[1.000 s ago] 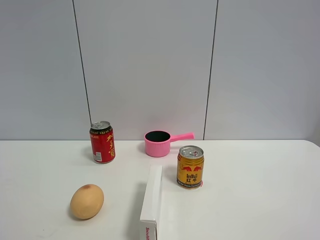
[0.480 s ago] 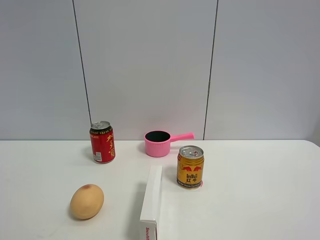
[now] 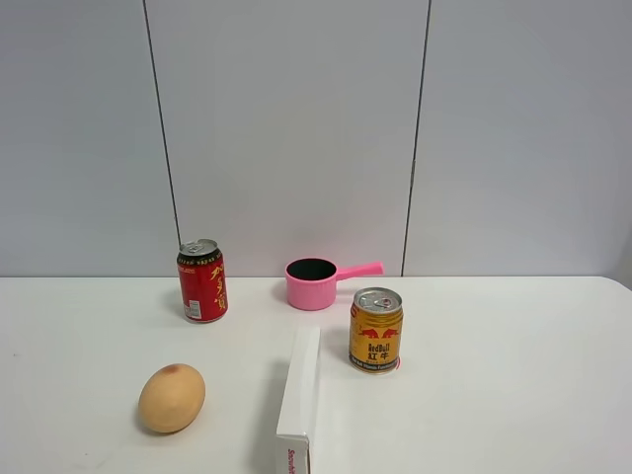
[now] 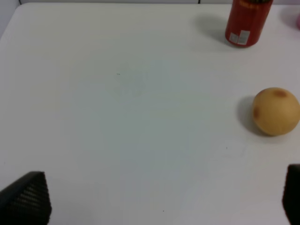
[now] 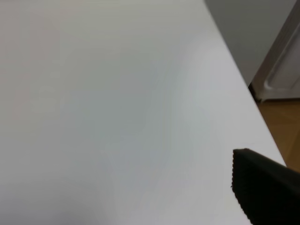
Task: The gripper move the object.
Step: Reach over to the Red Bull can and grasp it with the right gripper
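The object, a short gold-yellow can (image 3: 376, 331) with a red bull logo and silver top, stands upright on the white table (image 3: 513, 375) right of centre. Neither gripper shows in the exterior high view. In the left wrist view my left gripper (image 4: 161, 197) is open, with one black finger (image 4: 26, 199) at each side of the picture and only bare table between them. The gold can is out of that view. Of my right gripper (image 5: 131, 206), a single black finger (image 5: 262, 187) shows over bare table near the table's edge, with nothing held; its jaws stand wide.
A taller red can (image 3: 202, 280) stands at the back left, and a pink pot (image 3: 314, 282) with a handle sits behind the gold can. A tan round fruit (image 3: 172, 398) lies front left. A long white box (image 3: 301, 395) lies left of the gold can.
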Tool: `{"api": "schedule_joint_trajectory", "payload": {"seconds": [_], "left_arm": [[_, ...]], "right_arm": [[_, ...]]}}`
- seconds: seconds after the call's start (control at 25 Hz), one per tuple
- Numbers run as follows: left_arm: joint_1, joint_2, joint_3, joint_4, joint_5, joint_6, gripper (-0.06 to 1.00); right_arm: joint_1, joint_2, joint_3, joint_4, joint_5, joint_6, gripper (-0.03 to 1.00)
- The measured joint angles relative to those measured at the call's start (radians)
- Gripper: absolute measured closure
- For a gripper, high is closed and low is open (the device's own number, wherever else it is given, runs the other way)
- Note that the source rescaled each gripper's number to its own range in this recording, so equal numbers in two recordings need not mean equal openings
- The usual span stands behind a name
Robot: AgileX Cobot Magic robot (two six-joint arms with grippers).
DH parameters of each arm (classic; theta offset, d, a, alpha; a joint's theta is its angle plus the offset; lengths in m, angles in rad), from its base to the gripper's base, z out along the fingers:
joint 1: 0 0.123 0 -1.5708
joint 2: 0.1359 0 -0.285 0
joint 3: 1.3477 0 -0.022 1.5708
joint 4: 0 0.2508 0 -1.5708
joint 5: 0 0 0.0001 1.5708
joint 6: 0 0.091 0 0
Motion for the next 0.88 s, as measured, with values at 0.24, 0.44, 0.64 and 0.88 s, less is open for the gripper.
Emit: {"api": "schedule_joint_trajectory", "payload": {"seconds": [0.24, 0.44, 0.64, 0.88], "left_arm": [[0.000, 0.000, 0.000, 0.000, 0.000, 0.000, -0.06], [0.000, 0.000, 0.000, 0.000, 0.000, 0.000, -0.06], [0.000, 0.000, 0.000, 0.000, 0.000, 0.000, -0.06], [0.000, 0.000, 0.000, 0.000, 0.000, 0.000, -0.06]], "right_arm": [[0.000, 0.197, -0.109, 0.021, -0.080, -0.047, -0.03], [0.000, 0.335, -0.128, 0.065, -0.175, -0.091, -0.03], [0.000, 0.457, -0.128, 0.077, -0.274, -0.097, -0.03], [0.007, 0.614, -0.128, 0.077, -0.373, -0.128, -0.03]]}}
